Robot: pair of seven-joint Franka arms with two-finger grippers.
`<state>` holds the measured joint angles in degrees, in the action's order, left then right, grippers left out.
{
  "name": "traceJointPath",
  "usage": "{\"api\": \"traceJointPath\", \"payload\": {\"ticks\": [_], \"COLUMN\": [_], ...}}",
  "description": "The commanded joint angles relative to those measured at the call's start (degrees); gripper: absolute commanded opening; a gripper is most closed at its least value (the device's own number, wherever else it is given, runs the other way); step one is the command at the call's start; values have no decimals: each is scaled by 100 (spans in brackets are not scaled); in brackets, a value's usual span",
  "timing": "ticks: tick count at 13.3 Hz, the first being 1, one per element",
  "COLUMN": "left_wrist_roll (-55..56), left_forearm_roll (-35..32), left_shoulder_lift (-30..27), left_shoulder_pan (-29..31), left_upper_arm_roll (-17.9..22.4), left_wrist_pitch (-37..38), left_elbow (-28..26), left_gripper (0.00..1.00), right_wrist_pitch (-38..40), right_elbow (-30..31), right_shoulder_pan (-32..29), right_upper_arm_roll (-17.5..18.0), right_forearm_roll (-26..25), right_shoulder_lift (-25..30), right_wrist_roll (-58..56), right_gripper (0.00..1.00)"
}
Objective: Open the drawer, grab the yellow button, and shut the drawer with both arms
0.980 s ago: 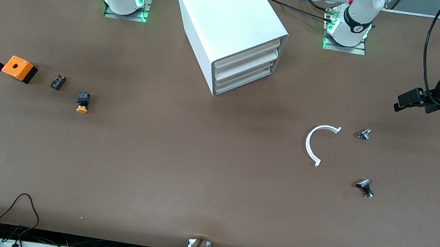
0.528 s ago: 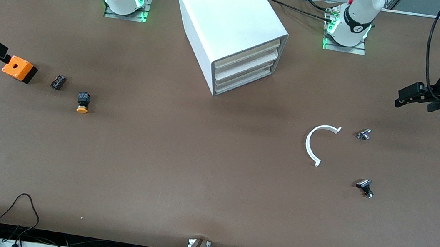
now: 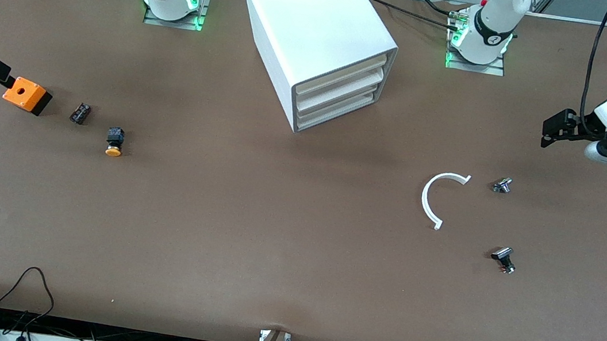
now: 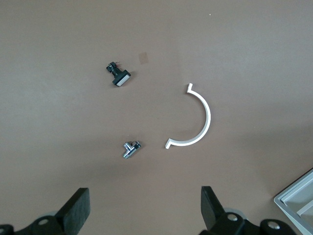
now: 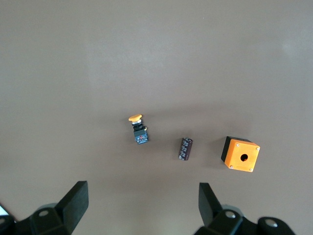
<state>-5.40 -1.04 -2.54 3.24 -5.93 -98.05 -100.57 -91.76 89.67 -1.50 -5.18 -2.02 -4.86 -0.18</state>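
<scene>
1. The yellow button [image 3: 113, 150] is lying on the table [image 3: 271, 247] near the right arm's end; all 3 fronts of the drawer unit [image 3: 336, 90] are sitting flush.
2. I am holding my right gripper [image 5: 139, 208] spread wide over it, my left gripper [image 4: 144, 210] likewise, both gripping nothing.

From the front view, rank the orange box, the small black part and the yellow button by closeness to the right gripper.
Right gripper hangs open at the right arm's end of the table.
1. Orange box: right beside the gripper.
2. Small black part: next along, toward the table's middle.
3. Yellow button: farthest along, nearest the front camera.
</scene>
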Motion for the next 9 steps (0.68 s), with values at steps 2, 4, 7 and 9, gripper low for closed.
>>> {"api": "traceJointPath", "payload": {"ticks": [2, 4, 7, 9], "left_wrist_roll": [-49, -49, -49, -40], "left_forearm_roll": [-108, -90, -81, -72], "left_shoulder_lift": [87, 87, 87, 96], "left_shoulder_pan": [1, 1, 1, 1], "left_upper_arm_roll": [22, 22, 22, 22], "left_wrist_pitch": [49, 49, 66, 66], "left_elbow": [214, 222, 222, 222], "left_gripper": [100, 100, 100, 100], "right_wrist_pitch": [-97, -97, -281, -299], "right_elbow": [85, 103, 120, 147], "right_shoulder_pan": [71, 71, 71, 71], "right_upper_arm_roll": [-88, -97, -88, -97], "right_forearm_roll": [79, 87, 70, 87], "right_shoulder_lift": [55, 64, 73, 82], "right_wrist_roll": [-96, -44, -26, -17], "right_gripper": [100, 100, 100, 100]}}
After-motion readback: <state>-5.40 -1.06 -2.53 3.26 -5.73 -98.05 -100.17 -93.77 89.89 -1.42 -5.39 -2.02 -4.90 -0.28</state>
